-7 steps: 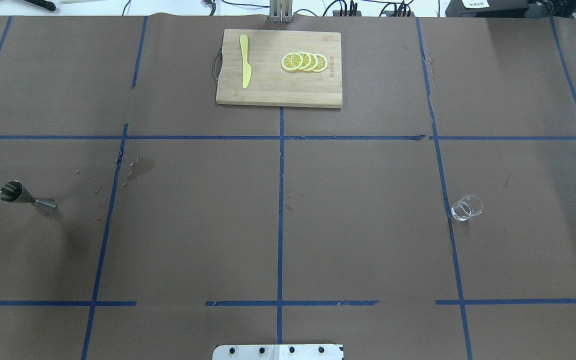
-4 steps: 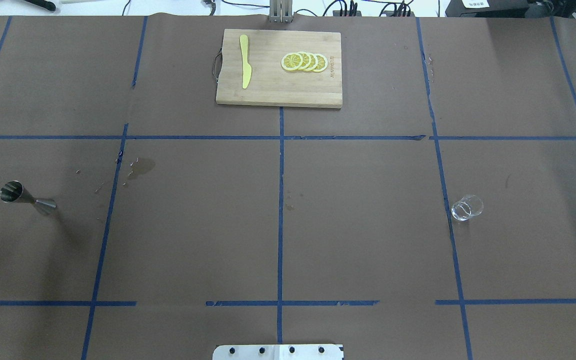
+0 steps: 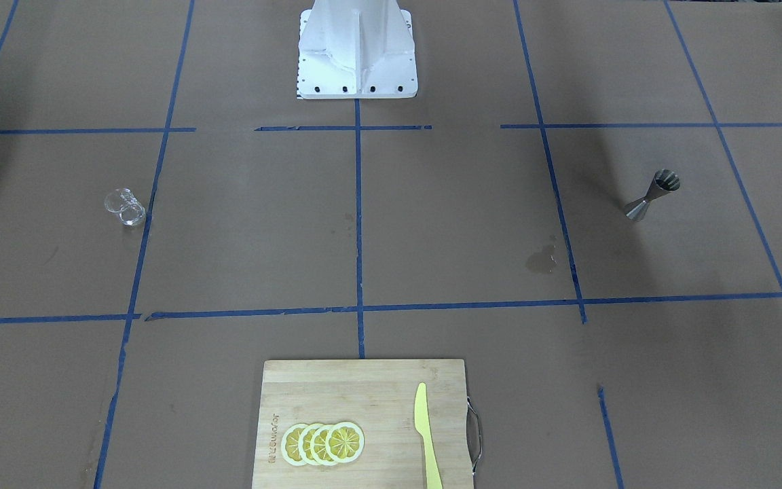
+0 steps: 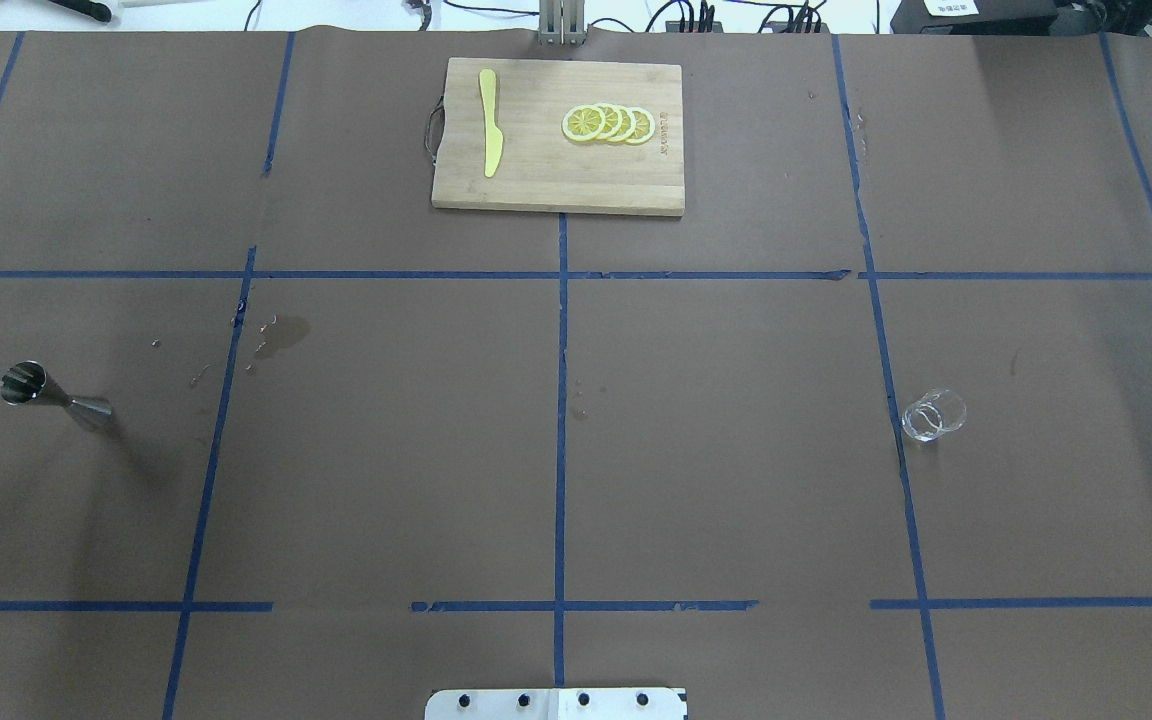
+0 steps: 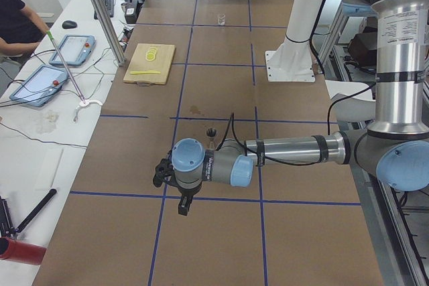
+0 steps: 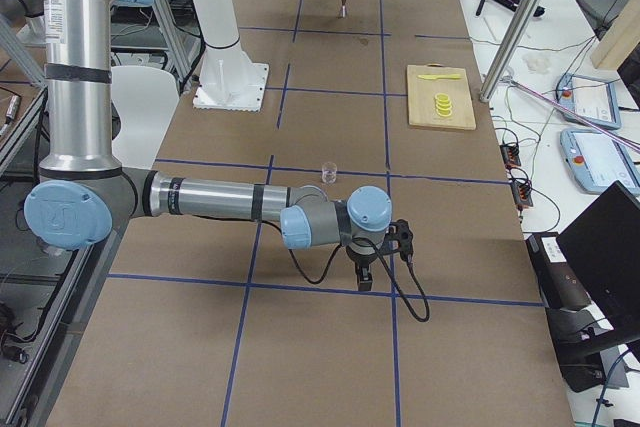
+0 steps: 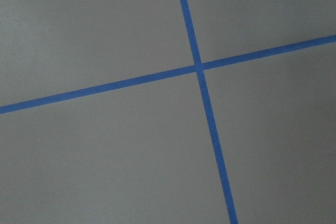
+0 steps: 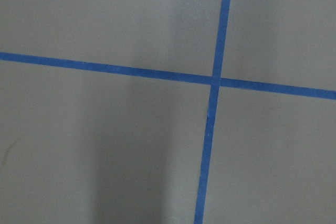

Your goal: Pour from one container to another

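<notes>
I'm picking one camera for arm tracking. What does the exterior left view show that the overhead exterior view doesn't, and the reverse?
Only exterior left: the left arm stretched over the table, its hand pointing down, the white pedestal's column, and a person at a side desk with tablets. Only overhead: lemon slices countable as four, small splashes beside the stain. Both: jigger, glass cup, cutting board, yellow knife, blue tape grid.
</notes>
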### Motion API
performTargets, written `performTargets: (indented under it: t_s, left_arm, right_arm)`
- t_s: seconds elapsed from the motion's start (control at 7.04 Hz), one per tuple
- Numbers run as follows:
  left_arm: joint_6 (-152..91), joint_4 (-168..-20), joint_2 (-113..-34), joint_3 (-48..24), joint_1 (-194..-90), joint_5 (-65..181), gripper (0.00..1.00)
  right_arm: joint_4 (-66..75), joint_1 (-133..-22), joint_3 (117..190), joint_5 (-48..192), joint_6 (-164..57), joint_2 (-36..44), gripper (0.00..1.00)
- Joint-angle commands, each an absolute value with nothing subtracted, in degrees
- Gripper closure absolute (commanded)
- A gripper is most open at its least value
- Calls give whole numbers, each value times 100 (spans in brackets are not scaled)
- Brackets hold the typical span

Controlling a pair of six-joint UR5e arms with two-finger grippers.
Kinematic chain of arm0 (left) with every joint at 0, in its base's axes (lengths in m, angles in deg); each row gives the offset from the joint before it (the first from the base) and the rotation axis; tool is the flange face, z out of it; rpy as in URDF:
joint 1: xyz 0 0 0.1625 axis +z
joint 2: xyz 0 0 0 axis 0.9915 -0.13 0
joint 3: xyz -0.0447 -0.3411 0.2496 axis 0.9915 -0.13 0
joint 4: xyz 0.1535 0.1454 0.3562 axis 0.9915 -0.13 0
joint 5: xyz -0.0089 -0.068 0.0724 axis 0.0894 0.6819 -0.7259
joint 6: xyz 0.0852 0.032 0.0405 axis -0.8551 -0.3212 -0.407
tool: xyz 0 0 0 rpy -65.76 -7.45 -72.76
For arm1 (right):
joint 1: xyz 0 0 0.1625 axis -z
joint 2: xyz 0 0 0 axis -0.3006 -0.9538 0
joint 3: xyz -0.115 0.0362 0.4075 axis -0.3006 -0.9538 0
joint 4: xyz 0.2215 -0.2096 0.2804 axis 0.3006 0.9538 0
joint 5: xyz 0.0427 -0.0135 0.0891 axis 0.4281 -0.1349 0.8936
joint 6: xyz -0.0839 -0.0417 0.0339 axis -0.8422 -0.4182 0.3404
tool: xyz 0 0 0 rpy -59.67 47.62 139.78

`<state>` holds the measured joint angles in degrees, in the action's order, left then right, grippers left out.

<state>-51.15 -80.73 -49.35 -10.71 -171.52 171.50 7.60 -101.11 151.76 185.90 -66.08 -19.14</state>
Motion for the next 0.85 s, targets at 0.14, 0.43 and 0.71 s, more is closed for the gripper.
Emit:
performTargets:
  t_s: [0.14,0.43,0.71]
  left_arm:
    - [-5160,-7522,-4999,-1131,-17165,17146,0]
    - [-5160,-7164,-5017,-1306,-17182,17146,0]
    - [-5569,-7092,-5017,-1334,-17208,17146,0]
  right_arm:
    - [1339,-10152,15577,18510,-7087,-2043,0]
    - [1339,-10143,15577,18510,-7097,-2070,0]
    - [1321,-10143,15577,18492,-7105,-2070,0]
